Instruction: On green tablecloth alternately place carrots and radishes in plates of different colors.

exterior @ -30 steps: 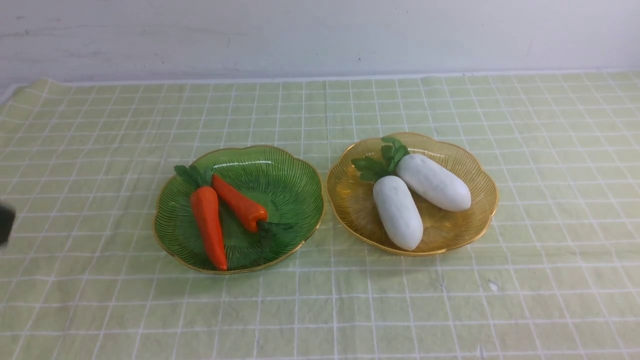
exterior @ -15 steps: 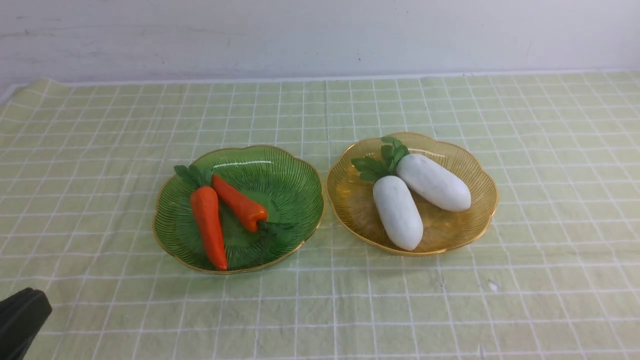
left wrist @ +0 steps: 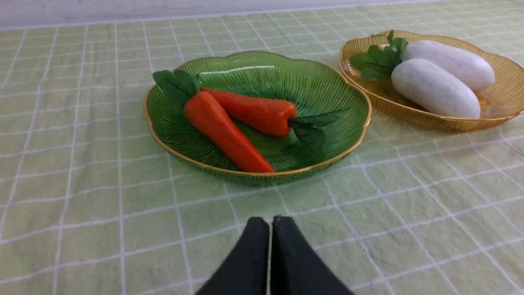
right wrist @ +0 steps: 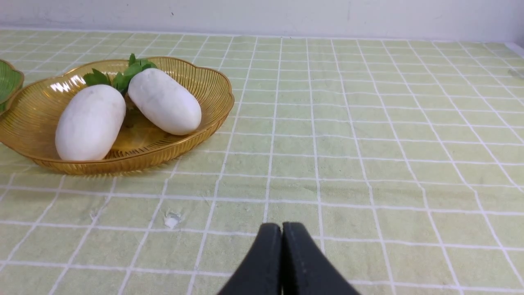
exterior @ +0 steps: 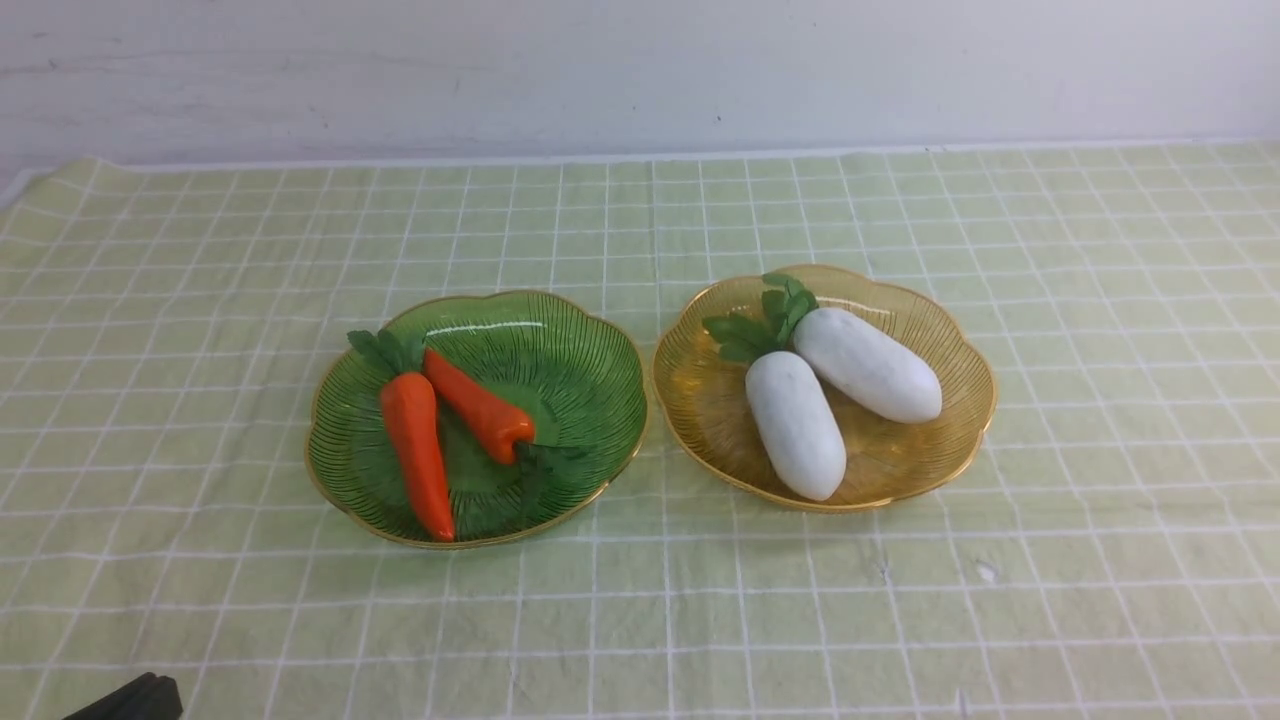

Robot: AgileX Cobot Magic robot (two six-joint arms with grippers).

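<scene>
Two orange carrots (exterior: 418,452) (exterior: 478,408) lie side by side in the green plate (exterior: 590,370) at the middle left of the green tablecloth (exterior: 640,600). Two white radishes (exterior: 795,425) (exterior: 866,363) lie in the amber plate (exterior: 940,450) to its right. My left gripper (left wrist: 270,221) is shut and empty, low over the cloth in front of the green plate (left wrist: 262,69); only its tip (exterior: 130,698) shows at the front view's bottom left. My right gripper (right wrist: 282,226) is shut and empty over bare cloth, to the right of the amber plate (right wrist: 37,106). It is out of the front view.
A pale wall (exterior: 640,70) runs behind the table's far edge. A small white fleck (exterior: 986,572) marks the cloth in front of the amber plate. The cloth is slightly wrinkled.
In the front view my left gripper has dropped from the left edge to the bottom left corner, nearly out of frame. Plates, carrots and radishes have not moved.
</scene>
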